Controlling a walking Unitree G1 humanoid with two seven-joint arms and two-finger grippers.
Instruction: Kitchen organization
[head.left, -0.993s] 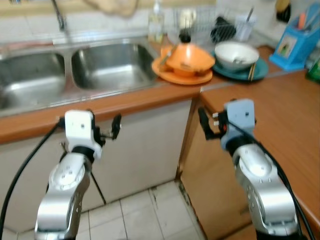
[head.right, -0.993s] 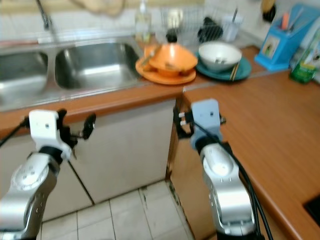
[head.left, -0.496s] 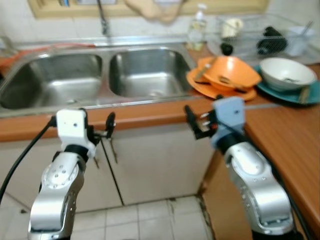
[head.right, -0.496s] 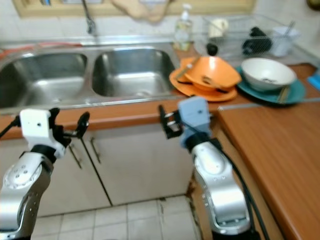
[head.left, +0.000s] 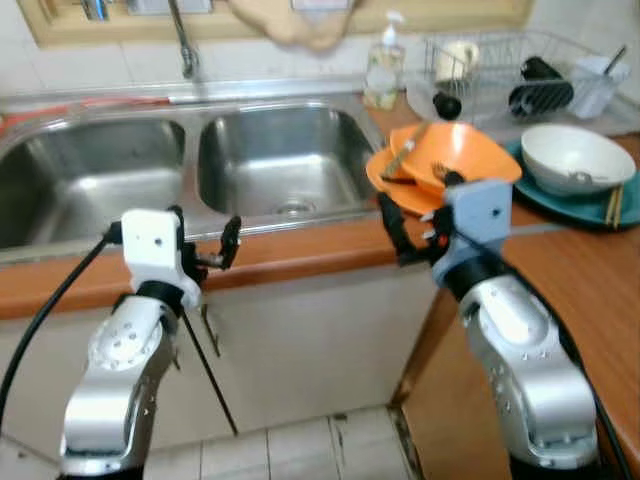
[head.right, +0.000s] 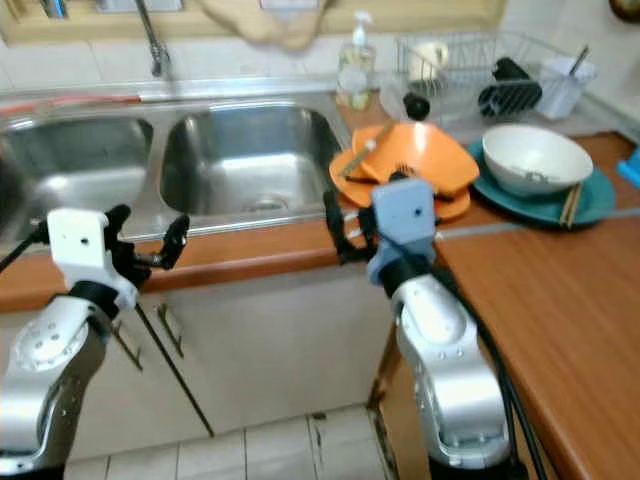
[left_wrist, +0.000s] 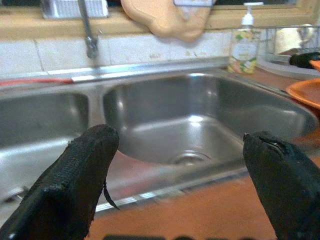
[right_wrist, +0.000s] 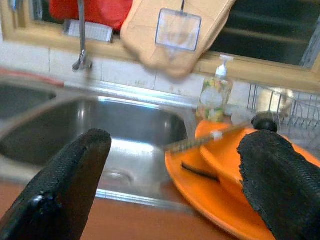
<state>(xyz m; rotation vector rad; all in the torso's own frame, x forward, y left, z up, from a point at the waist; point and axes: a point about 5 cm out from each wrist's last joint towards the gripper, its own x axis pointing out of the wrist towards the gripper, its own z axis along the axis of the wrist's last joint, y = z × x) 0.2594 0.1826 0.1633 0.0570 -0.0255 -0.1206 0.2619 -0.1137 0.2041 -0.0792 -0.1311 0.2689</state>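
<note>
Approach judged in hand: right gripper (head.left: 412, 228), fingers apart, held just short of the orange dishes (head.left: 445, 165) stacked right of the sink (head.left: 270, 165). Rim should be taken squarely, the loose utensil avoided. Left gripper (head.left: 205, 240) also spread, empty. Counted: two basins, one dish rack (head.left: 520, 75), one white bowl (head.left: 578, 160), one soap bottle (head.left: 383, 70).

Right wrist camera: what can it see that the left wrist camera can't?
The right wrist view has the orange bowl on its plate, a stick lying across them, and something red behind the window. The left wrist view gives much more of the left basin. Both share the tap, the soap bottle, the tan thing hanging above, and the right basin.
</note>
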